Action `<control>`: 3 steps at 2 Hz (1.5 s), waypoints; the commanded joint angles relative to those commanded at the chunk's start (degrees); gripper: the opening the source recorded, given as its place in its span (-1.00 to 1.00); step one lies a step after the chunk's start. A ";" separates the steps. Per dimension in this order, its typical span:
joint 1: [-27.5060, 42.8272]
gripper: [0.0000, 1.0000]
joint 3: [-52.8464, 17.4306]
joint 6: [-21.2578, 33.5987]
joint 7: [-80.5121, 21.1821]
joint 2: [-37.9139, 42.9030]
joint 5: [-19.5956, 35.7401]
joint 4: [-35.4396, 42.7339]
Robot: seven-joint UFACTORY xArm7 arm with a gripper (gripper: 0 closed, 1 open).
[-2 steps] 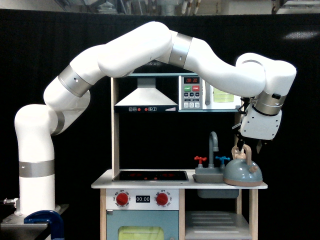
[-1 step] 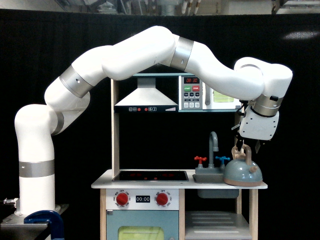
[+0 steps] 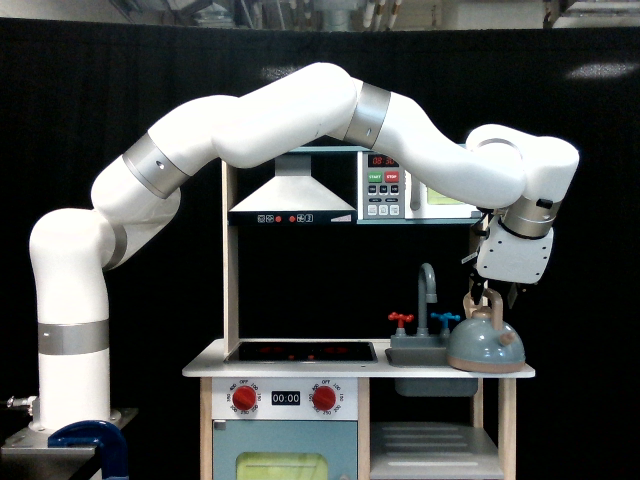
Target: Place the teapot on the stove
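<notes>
Exterior view: teapot (image 3: pixel 485 345) sits on the white counter (image 3: pixel 205 370) at the 3 o'clock end, just beside the grey sink (image 3: pixel 415 353) and faucet (image 3: pixel 428 292). Gripper (image 3: pixel 497 294) hangs directly above at the teapot's 12 o'clock, fingertips at the top of the tan loop handle; can't tell if it is clamped or open. Stove (image 3: pixel 300 351) lies toward 9 o'clock of the sink, well apart from the teapot, nothing on it. Microwave (image 3: pixel 415 187) above.
</notes>
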 joint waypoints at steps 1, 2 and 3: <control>-0.41 -1.00 1.17 -3.22 -0.84 -2.44 0.00 -5.64; -2.30 -1.00 2.48 -3.16 -0.89 -7.34 -0.07 -10.69; -10.33 -1.00 4.00 -4.64 -8.25 -30.31 4.62 -38.95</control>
